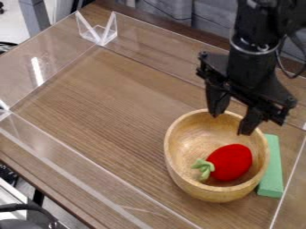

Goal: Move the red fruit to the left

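Observation:
The red fruit, matte with a green leafy stem on its left, lies inside a wooden bowl at the right front of the table. My black gripper hangs just above the bowl's far rim, over the fruit and apart from it. Its two fingers are spread wide, so it is open and holds nothing.
A flat light-green block lies against the bowl's right side. Clear acrylic walls ring the wooden tabletop, with a clear bracket at the back left. Bare wood stretches left of the bowl.

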### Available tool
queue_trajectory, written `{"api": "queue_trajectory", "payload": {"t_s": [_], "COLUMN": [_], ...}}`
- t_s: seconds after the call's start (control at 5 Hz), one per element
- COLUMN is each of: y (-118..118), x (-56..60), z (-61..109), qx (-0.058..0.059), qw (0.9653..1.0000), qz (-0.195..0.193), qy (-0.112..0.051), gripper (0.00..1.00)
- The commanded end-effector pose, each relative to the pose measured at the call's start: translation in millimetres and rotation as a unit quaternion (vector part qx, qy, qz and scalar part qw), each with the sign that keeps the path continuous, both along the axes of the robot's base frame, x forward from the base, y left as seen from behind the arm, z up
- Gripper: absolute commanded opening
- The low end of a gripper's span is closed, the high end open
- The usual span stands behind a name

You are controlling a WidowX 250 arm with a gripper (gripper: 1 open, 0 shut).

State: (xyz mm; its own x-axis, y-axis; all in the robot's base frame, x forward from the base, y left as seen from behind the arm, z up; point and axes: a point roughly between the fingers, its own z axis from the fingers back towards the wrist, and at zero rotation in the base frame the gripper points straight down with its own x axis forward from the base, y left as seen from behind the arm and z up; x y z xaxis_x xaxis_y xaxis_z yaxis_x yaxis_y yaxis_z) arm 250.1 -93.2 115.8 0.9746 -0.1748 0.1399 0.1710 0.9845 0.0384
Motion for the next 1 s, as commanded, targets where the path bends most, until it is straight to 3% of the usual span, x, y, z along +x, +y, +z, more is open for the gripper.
{"api": "queue_trajectory", "payload": {"t_s": [0.0, 0.6, 0.8], "y": [-2.7, -3.4, -6.0], "x": [-0.7, -20.1, -25.5], "z": [-3.1, -31.0, -33.2], "qx": [-0.004, -0.004, -0.002], "qw": [0.9999, 0.9978, 0.997], "qz": [-0.015, -0.065, -0.077], "qy": [-0.006, 0.011, 0.013], "gripper": [1.0, 1.0, 0.0]}}
